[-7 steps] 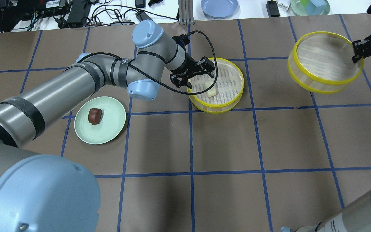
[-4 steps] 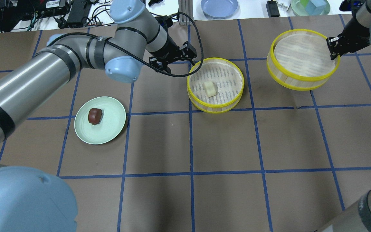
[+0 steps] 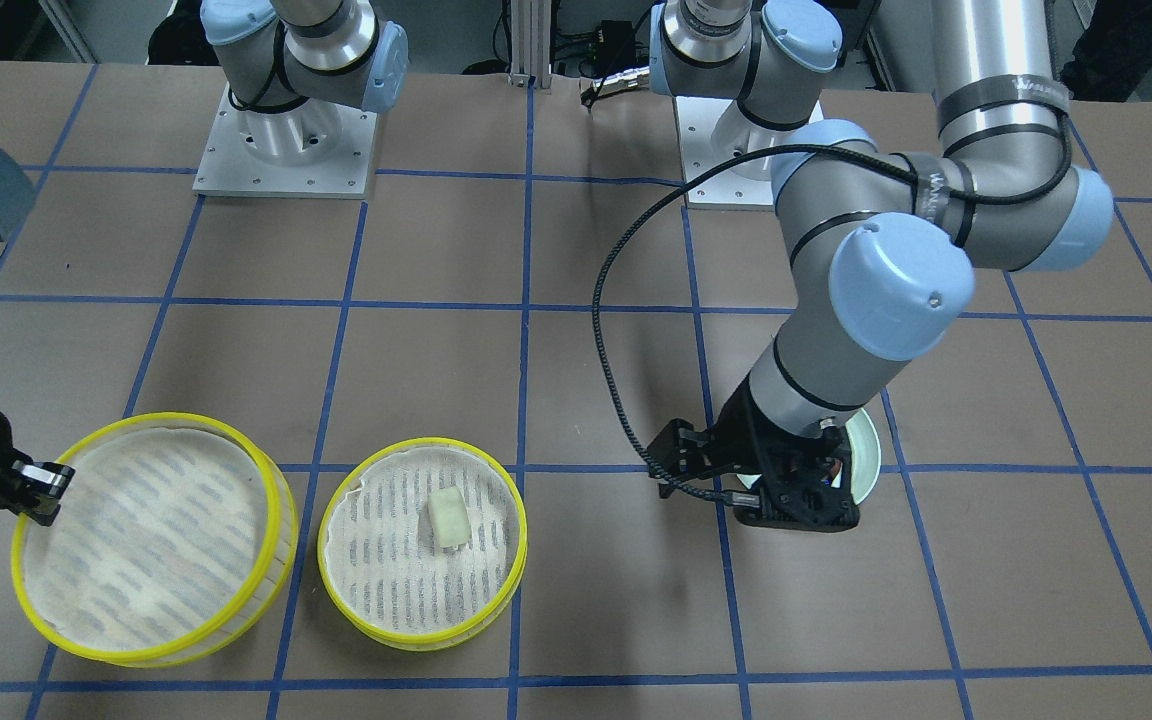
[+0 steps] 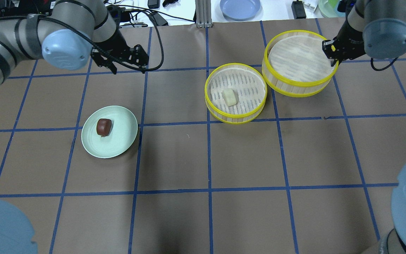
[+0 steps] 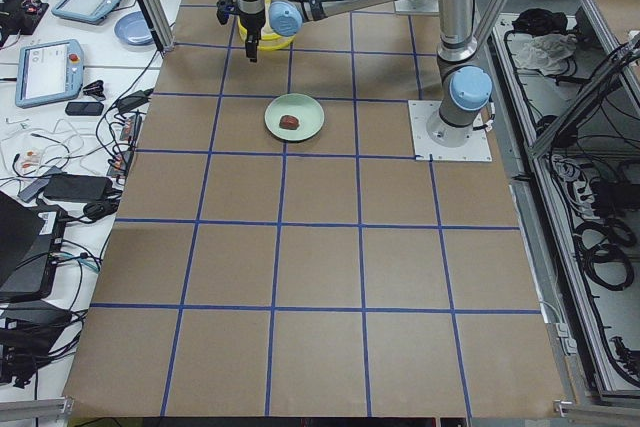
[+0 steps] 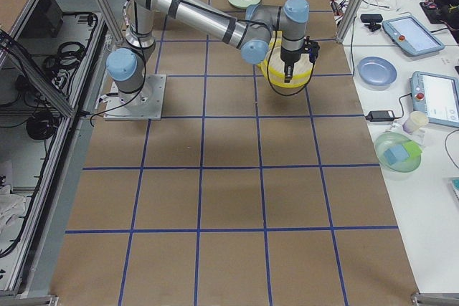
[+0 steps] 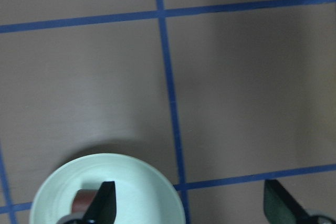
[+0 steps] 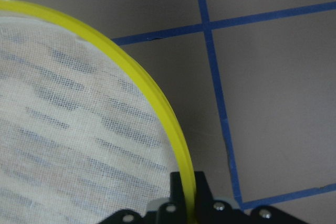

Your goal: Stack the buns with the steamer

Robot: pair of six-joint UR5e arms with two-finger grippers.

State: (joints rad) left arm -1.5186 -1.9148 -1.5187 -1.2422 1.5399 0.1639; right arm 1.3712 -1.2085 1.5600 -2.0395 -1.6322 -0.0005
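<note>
A yellow-rimmed steamer tray [image 4: 248,88] stands mid-table with the cream-white bun [image 4: 229,97] lying in it; both also show in the front view, the tray [image 3: 376,560] and the bun [image 3: 446,517]. My right gripper [image 4: 331,53] is shut on the rim of the second, empty steamer tray [image 4: 298,60], held just right of the first; the right wrist view shows the rim [image 8: 157,108] clamped between the jaws. The dark reddish-brown bun [image 4: 103,126] lies on the pale green plate [image 4: 122,135]. My left gripper [image 4: 123,63] is open and empty, above the table beyond the plate [image 7: 131,182].
A blue plate [image 4: 240,7], a bowl with coloured blocks [image 4: 338,7] and cables and devices [image 4: 83,14] lie on the white bench past the table's far edge. Blue tape lines grid the brown table.
My left arm has pulled left from the tray with the cream bun toward the plate side. My right arm has carried the empty tray left, up beside the first tray.
</note>
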